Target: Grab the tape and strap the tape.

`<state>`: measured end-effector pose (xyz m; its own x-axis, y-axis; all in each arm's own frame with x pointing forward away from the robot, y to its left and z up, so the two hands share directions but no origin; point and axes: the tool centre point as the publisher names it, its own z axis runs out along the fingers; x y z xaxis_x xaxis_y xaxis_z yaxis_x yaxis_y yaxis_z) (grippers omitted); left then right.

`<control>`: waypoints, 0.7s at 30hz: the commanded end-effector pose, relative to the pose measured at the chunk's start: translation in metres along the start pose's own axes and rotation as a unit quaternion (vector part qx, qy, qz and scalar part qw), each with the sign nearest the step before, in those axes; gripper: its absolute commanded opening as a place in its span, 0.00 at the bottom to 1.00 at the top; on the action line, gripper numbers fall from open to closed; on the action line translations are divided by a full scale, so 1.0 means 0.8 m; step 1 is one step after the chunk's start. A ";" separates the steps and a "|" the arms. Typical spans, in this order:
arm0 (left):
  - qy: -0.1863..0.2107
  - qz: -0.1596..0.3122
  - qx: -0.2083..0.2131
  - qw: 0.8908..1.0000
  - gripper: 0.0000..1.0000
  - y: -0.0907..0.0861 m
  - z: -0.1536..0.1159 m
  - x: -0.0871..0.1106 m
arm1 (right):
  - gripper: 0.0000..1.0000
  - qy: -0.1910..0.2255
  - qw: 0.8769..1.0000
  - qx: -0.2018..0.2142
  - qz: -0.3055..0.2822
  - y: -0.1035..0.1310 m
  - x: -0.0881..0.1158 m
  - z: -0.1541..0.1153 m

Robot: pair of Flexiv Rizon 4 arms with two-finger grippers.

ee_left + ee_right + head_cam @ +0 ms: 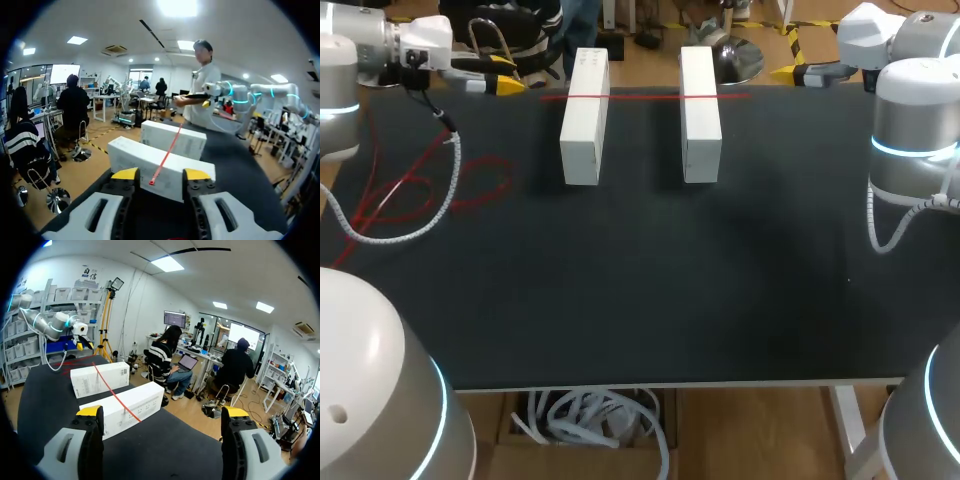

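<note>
Grippers both hang released: our left gripper at the frame's upper left, our right gripper at upper right. Between them, top centre, the tape lies straight across two white boxes; we judge the strapping not yet done

Table: flat top covered in black, with a pale front edge. Carried directly on it:
- Left box, white, long, laid flat towards the far side.
- Right box, white, alike, laid parallel and apart from the first.
- Red tape, heaped in loose loops near the left edge; one straight run is drawn across both boxes' far ends.
</note>
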<state>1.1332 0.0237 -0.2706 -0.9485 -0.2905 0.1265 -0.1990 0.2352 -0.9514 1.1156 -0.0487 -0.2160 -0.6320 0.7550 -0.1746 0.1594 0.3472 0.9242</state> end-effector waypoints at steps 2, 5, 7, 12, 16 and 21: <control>0.014 0.005 0.020 1.000 0.30 0.007 0.008 -0.008 | 1.00 0.000 1.000 -0.001 0.000 0.000 0.000 -0.001; 0.020 0.011 0.023 0.999 0.33 0.007 0.014 -0.011 | 1.00 0.000 1.000 -0.001 0.000 0.000 0.000 -0.001; 0.022 0.011 0.029 0.999 0.35 0.006 0.017 -0.014 | 1.00 0.000 1.000 -0.001 0.000 0.000 0.000 -0.001; 0.029 0.021 0.038 0.999 0.37 0.008 0.025 -0.020 | 1.00 0.000 1.000 -0.001 0.000 0.000 0.000 -0.001; 0.032 0.028 0.047 0.998 0.36 0.011 0.034 -0.022 | 1.00 0.000 1.000 -0.001 0.000 0.000 0.000 -0.001; 0.032 0.034 0.060 0.997 0.35 0.010 0.042 -0.023 | 1.00 0.000 1.000 -0.001 0.000 0.000 0.000 -0.001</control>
<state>1.1508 0.0024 -0.2834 -0.9710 -0.2277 0.0726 -0.1085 0.1494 -0.9828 1.1156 -0.0487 -0.2160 -0.6320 0.7550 -0.1746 0.1594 0.3471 0.9242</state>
